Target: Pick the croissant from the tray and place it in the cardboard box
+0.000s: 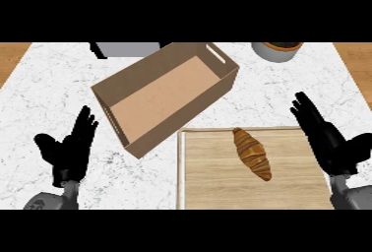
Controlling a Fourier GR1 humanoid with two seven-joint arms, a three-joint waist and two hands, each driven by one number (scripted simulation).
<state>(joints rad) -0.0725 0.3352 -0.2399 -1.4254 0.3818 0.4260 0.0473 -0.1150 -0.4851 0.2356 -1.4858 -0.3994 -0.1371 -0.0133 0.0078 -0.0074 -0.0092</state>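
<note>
A brown croissant (252,153) lies lengthwise on the wooden tray (210,182) at the lower right of the counter. The cardboard box (169,94) sits tilted just above and left of the tray, its inside bare and a handle slot in its far wall. My right hand (328,139) stands open over the tray's right edge, fingers straight, a short way right of the croissant and apart from it. At the lower left my left hand (70,147) rests open on the counter, fingers up, left of the box.
A grey appliance (127,48) sits at the counter's back edge, left of centre. A round grey pot (277,50) with a dark inside stands at the back right. Wooden floor shows past both side edges of the white marble counter (51,78).
</note>
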